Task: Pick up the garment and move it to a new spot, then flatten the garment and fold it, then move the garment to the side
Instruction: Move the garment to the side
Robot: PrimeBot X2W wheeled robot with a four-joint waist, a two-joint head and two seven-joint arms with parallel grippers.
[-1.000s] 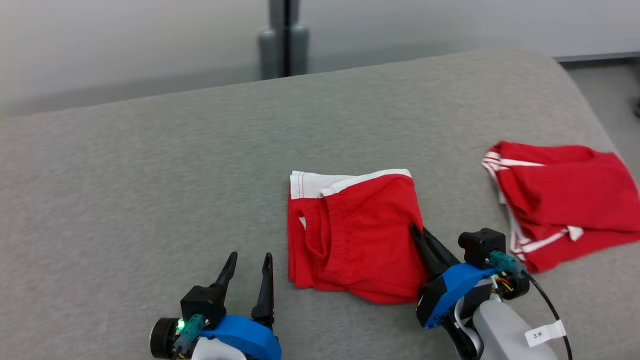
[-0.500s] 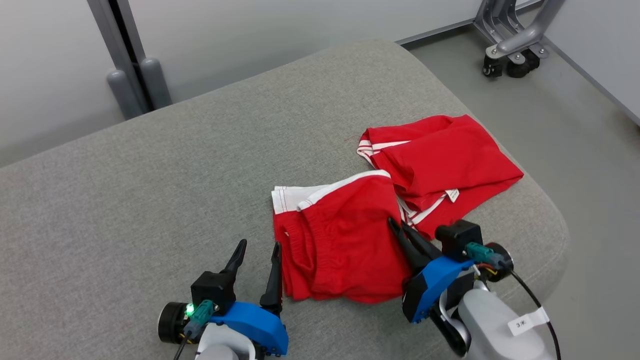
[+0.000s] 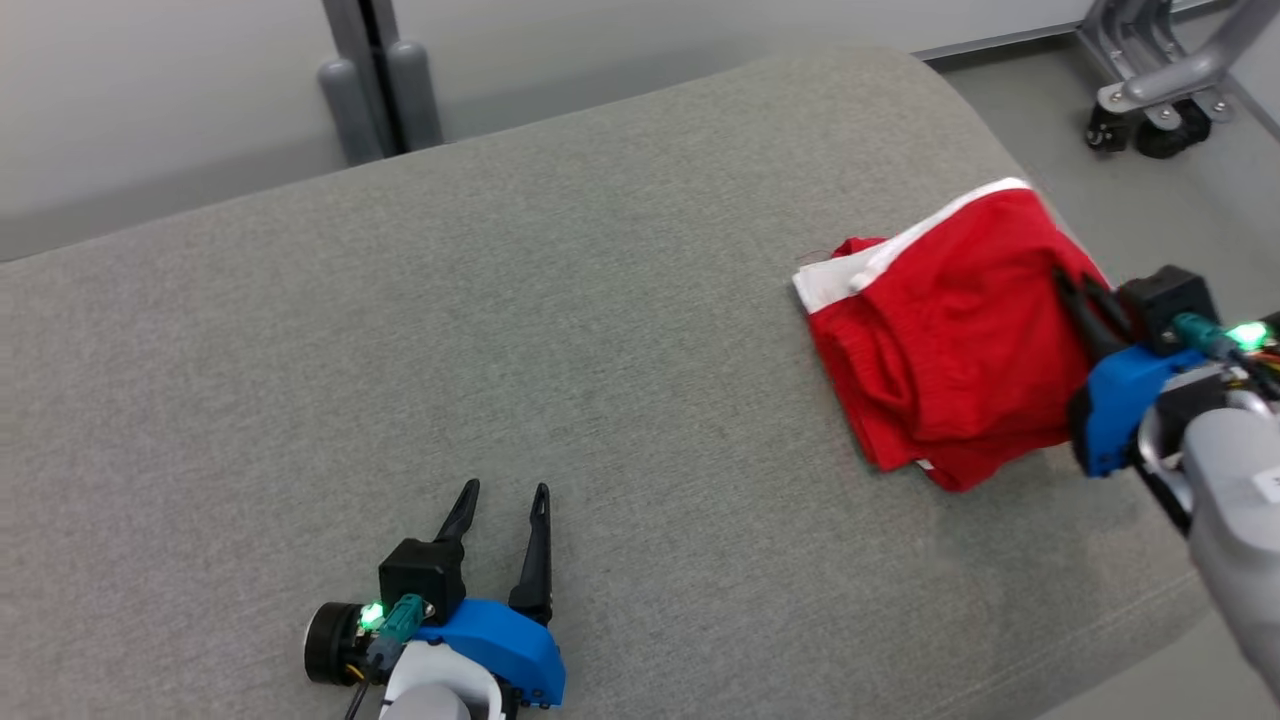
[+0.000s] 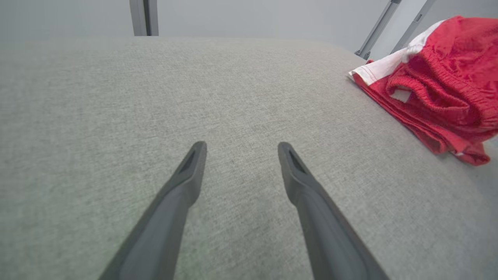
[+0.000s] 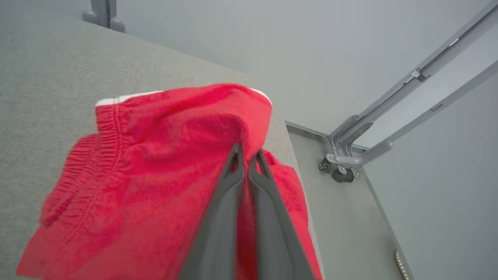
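Observation:
The garment point(image 3: 940, 340) is a folded pair of red shorts with a white hem, near the right end of the grey padded surface point(image 3: 500, 300). My right gripper point(image 3: 1068, 288) is shut on its right edge, and the cloth bunches up around the fingertips point(image 5: 237, 155). The right wrist view shows the garment point(image 5: 155, 155) draped ahead of the right gripper point(image 5: 246, 149). My left gripper point(image 3: 505, 490) stands open low at the front left, over bare surface. From the left wrist, the garment point(image 4: 439, 77) lies far to the right of the open left gripper point(image 4: 241, 146).
A bit of a second red garment point(image 3: 858, 246) peeks out behind the folded one. The surface curves down at its right edge point(image 3: 1130, 560) to the floor. A wheeled metal frame point(image 3: 1150, 100) stands on the floor at the back right, a grey post point(image 3: 375, 80) behind the surface.
The right gripper has carried the folded garment to the right, away from the left gripper and onto the other red garment. The head camera has also turned. The left gripper stays open but has shifted a little.

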